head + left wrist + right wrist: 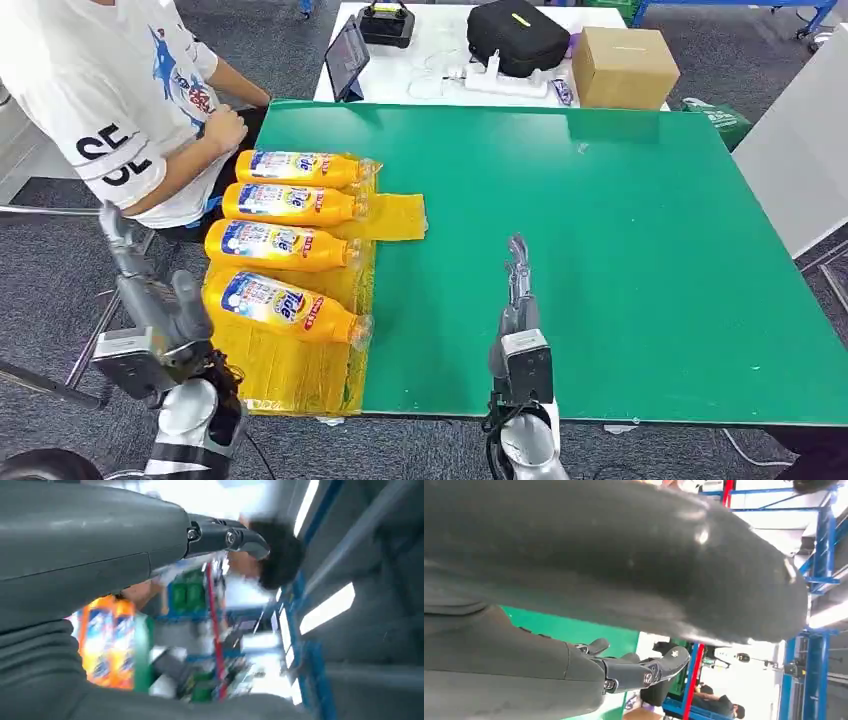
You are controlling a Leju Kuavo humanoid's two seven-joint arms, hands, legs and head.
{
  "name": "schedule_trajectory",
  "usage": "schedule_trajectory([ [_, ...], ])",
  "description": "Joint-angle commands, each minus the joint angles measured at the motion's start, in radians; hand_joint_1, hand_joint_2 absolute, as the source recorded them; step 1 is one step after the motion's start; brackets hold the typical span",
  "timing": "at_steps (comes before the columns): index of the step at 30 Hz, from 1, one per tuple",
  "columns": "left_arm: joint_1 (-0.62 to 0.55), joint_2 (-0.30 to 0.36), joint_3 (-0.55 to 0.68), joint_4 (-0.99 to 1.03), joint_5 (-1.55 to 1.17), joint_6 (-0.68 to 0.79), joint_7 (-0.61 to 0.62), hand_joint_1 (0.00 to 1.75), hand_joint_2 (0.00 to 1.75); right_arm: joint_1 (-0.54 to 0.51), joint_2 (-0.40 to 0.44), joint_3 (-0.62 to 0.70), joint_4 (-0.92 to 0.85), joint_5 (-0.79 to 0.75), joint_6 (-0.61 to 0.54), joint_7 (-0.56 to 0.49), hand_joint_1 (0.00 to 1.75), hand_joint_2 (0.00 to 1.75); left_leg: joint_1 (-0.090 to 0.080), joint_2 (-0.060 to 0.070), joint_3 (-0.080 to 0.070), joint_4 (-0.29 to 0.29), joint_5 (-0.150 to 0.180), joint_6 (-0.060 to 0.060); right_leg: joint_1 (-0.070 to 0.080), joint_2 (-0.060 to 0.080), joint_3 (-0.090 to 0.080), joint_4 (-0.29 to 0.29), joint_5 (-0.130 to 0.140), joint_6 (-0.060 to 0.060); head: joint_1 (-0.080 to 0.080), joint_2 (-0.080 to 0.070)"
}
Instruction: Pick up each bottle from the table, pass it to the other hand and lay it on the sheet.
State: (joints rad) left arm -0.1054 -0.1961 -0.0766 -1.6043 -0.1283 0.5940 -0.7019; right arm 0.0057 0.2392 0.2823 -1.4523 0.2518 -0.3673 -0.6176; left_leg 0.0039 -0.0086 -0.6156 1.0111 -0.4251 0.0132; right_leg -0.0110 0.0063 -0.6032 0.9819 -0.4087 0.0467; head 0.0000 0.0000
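Several orange bottles with blue and white labels lie side by side on a yellow sheet (395, 217) at the left of the green table (620, 250); the nearest bottle (285, 306) is tilted, the farthest bottle (298, 168) lies by the table's back left. My left hand (135, 270) is raised off the table's left edge, beside the nearest bottle, fingers apart and holding nothing. The left hand's fingers (225, 536) show in its wrist view, with orange bottles (107, 640) blurred behind. My right hand (517, 285) hovers over bare green table right of the sheet, fingers straight, empty; its fingers (644, 669) show in the right wrist view.
A person in a white shirt (110, 90) sits at the table's far left corner, a hand (225, 128) near the farthest bottle. Behind the green table a white table holds a tablet (347, 58), a black bag (517, 36) and a cardboard box (624, 66).
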Motion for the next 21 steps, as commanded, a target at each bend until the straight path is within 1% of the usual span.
schedule_trajectory([
  [1, 0.189, -0.044, -0.1, -0.132, 0.164, -0.263, 0.034, 0.0, 1.75, 0.079, -0.006, -0.056, -0.053, -0.035, -0.06, -0.03, 0.0, 1.75, 0.0, -0.001, 0.005, -0.001, -0.002, 0.0, 0.001, -0.002, 0.006, -0.002, -0.002, -0.001, 0.001, 0.0],
  [2, 0.235, -0.052, -0.1, -0.115, 0.188, -0.313, 0.049, 0.0, 1.75, 0.115, -0.003, -0.076, -0.096, -0.053, -0.065, -0.05, 0.0, 1.75, 0.0, -0.003, 0.004, -0.001, -0.002, 0.0, 0.0, -0.002, 0.005, -0.002, -0.002, 0.0, 0.001, 0.0],
  [3, 0.284, -0.066, -0.09, -0.081, 0.204, -0.35, 0.084, 0.0, 1.75, 0.161, 0.007, -0.1, -0.15, -0.041, -0.105, -0.077, 0.0, 1.75, -0.001, -0.001, 0.004, -0.002, -0.002, 0.0, -0.001, 0.0, 0.004, -0.002, -0.002, 0.0, 0.001, 0.0],
  [4, 0.305, -0.072, -0.087, -0.062, 0.198, -0.362, 0.06, 0.0, 1.75, 0.18, 0.005, -0.099, -0.178, -0.036, -0.105, -0.079, 0.0, 1.75, -0.001, -0.001, 0.006, -0.002, -0.003, 0.0, 0.0, 0.0, 0.006, -0.003, -0.003, 0.0, 0.001, 0.0],
  [6, 0.333, -0.081, -0.093, -0.016, 0.218, -0.409, 0.092, 0.0, 1.75, 0.211, 0.009, -0.099, -0.218, -0.001, -0.146, -0.081, 0.0, 1.75, -0.002, -0.001, 0.004, -0.001, -0.004, 0.0, -0.001, -0.001, 0.004, -0.002, -0.003, 0.0, 0.001, 0.0],
  [7, 0.345, -0.085, -0.1, 0.006, 0.209, -0.418, 0.096, 0.0, 1.75, 0.222, 0.004, -0.087, -0.233, 0.015, -0.169, -0.081, 0.0, 1.75, -0.002, -0.001, 0.005, -0.001, -0.006, 0.0, -0.001, -0.001, 0.006, -0.002, -0.004, 0.0, 0.0, 0.0],
  [9, 0.357, -0.096, -0.114, 0.036, 0.198, -0.425, 0.098, 0.0, 1.75, 0.232, -0.011, -0.049, -0.268, 0.015, -0.222, -0.081, 0.0, 1.75, -0.002, -0.001, 0.002, -0.001, -0.005, 0.0, -0.002, -0.001, 0.002, -0.002, -0.003, 0.0, 0.0, 0.0],
  [10, 0.359, -0.091, -0.126, 0.048, 0.198, -0.435, 0.108, 0.0, 1.75, 0.234, -0.014, -0.039, -0.271, 0.016, -0.23, -0.081, 0.0, 1.75, -0.002, -0.001, 0.005, -0.001, -0.008, 0.001, -0.001, -0.002, 0.005, -0.002, -0.004, -0.001, 0.001, 0.0],
  [11, 0.361, -0.088, -0.142, 0.081, 0.197, -0.43, 0.103, 0.0, 1.75, 0.238, -0.017, -0.013, -0.269, 0.022, -0.26, -0.081, 0.0, 1.75, -0.001, -0.001, 0.007, -0.001, -0.009, 0.001, -0.001, -0.002, 0.007, -0.002, -0.005, -0.002, 0.001, 0.0],
  [12, 0.361, -0.083, -0.154, 0.091, 0.195, -0.429, 0.102, 0.0, 1.75, 0.237, -0.025, 0.007, -0.265, 0.023, -0.282, -0.081, 0.0, 1.75, -0.002, -0.001, 0.002, -0.001, -0.006, 0.001, -0.002, -0.001, 0.002, -0.002, -0.003, -0.001, 0.0, 0.0],
  [13, 0.359, -0.078, -0.173, 0.107, 0.212, -0.428, 0.093, 0.0, 1.75, 0.232, -0.039, 0.043, -0.24, 0.02, -0.303, -0.081, 0.0, 1.75, -0.002, 0.0, 0.004, -0.001, -0.007, 0.001, -0.001, -0.001, 0.004, -0.003, -0.004, -0.002, 0.001, 0.0],
  [14, 0.357, -0.078, -0.179, 0.11, 0.222, -0.429, 0.087, 0.0, 1.75, 0.23, -0.04, 0.058, -0.228, 0.024, -0.315, -0.081, 0.0, 1.75, -0.002, 0.0, 0.003, -0.002, -0.007, 0.001, -0.001, -0.001, 0.003, -0.003, -0.003, -0.001, 0.001, 0.0],
  [15, 0.348, -0.075, -0.191, 0.101, 0.24, -0.424, 0.05, 0.0, 1.75, 0.219, -0.041, 0.09, -0.175, 0.024, -0.309, -0.081, 0.0, 1.75, -0.002, 0.0, 0.002, -0.001, -0.007, 0.001, -0.001, 0.0, 0.002, -0.003, -0.003, -0.001, 0.0, 0.0],
  [16, 0.34, -0.074, -0.192, 0.095, 0.239, -0.423, 0.052, 0.0, 1.75, 0.214, -0.035, 0.096, -0.166, 0.028, -0.315, -0.081, 0.0, 1.75, 0.0, 0.001, 0.008, -0.001, -0.009, 0.0, 0.0, 0.0, 0.008, -0.004, -0.005, -0.002, 0.001, 0.0],
  [17, 0.331, -0.075, -0.191, 0.086, 0.244, -0.42, 0.062, 0.0, 1.75, 0.206, -0.034, 0.11, -0.147, 0.025, -0.327, -0.081, 0.0, 1.75, -0.001, 0.001, 0.004, -0.001, -0.007, 0.001, 0.0, 0.0, 0.003, -0.003, -0.003, -0.001, 0.001, 0.0],
  [18, 0.322, -0.072, -0.196, 0.081, 0.244, -0.413, 0.063, 0.0, 1.75, 0.192, -0.039, 0.132, -0.101, 0.011, -0.326, -0.081, 0.0, 1.75, 0.0, 0.001, 0.006, -0.001, -0.008, 0.0, 0.0, 0.0, 0.005, -0.003, -0.004, -0.002, 0.0, 0.0],
  [19, 0.317, -0.071, -0.197, 0.086, 0.24, -0.408, 0.065, 0.0, 1.75, 0.187, -0.036, 0.137, -0.089, 0.008, -0.325, -0.081, 0.0, 1.75, -0.001, 0.001, 0.004, -0.001, -0.007, 0.001, 0.0, 0.001, 0.003, -0.003, -0.003, -0.001, 0.0, 0.0],
  [20, 0.308, -0.075, -0.192, 0.106, 0.226, -0.383, 0.071, 0.0, 1.75, 0.178, -0.026, 0.136, -0.035, 0.014, -0.331, -0.081, 0.0, 1.75, 0.0, 0.001, 0.005, -0.002, -0.007, 0.0, 0.0, 0.0, 0.005, -0.004, -0.003, -0.002, 0.001, 0.0],
  [21, 0.308, -0.075, -0.192, 0.106, 0.226, -0.383, 0.071, 0.0, 1.75, 0.178, -0.026, 0.136, -0.035, 0.014, -0.331, -0.081, 0.0, 1.75, 0.0, 0.0, 0.003, -0.002, -0.006, 0.001, 0.0, 0.0, 0.003, -0.003, -0.002, -0.001, 0.0, 0.0],
])
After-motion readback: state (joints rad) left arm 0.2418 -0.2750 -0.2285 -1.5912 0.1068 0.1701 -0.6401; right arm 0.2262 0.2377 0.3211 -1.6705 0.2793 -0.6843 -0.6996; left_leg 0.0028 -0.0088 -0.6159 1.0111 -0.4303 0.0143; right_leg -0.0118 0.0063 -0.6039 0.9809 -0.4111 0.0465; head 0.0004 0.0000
